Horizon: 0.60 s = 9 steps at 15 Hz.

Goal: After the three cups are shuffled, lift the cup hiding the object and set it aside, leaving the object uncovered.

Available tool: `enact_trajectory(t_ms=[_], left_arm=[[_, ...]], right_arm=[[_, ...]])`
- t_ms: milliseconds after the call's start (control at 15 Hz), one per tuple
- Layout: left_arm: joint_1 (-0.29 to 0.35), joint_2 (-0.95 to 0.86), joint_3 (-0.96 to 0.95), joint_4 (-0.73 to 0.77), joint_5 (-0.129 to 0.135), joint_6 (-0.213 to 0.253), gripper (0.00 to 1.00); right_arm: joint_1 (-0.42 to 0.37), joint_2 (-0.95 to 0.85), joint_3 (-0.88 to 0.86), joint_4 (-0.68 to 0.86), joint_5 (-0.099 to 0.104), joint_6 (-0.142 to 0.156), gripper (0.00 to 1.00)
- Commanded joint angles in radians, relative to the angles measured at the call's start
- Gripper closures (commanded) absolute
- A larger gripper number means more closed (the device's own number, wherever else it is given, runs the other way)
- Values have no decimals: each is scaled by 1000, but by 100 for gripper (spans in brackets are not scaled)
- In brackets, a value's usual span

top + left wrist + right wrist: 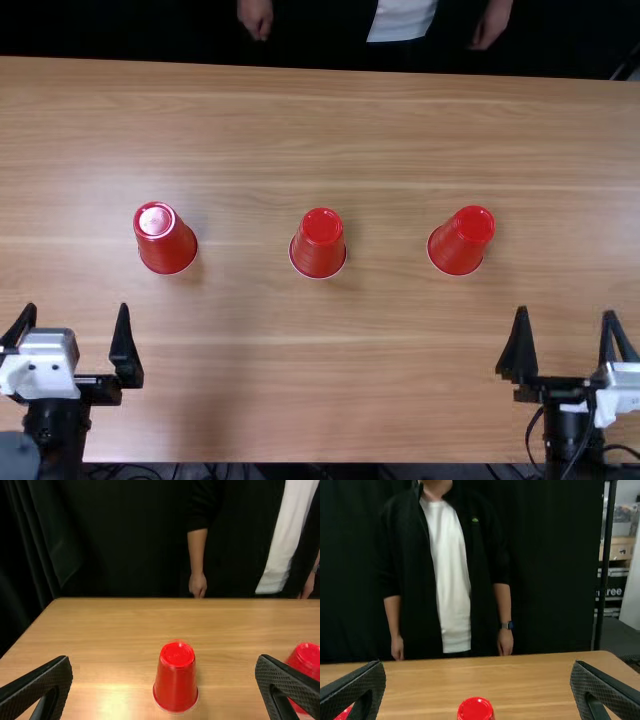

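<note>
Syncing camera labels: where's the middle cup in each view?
Top view: middle cup, centre of the row.
Left wrist view: middle cup partly behind a finger, beside the left cup.
Right wrist view: red sliver behind a finger, beside the right cup.
Shared landmark: the table's far edge.

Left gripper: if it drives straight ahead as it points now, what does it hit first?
Most likely no cup: it points almost level and would pass over the left cup. The left wrist view shows that cup upside down, nearly centred between the open fingers of the left gripper, with nothing nearer. The top view hints it may sit slightly off line.
</note>
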Motion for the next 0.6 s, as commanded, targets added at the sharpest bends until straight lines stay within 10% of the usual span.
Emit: enact_trajectory(t_ms=[0,533], left_arm=[[7,82,113,-65,-1,10,0],[7,473,575,-542,-5,-1,0]], right_arm=[[-11,89,115,-43,2,-79,0],[-5,517,593,-625,0,-79,0]])
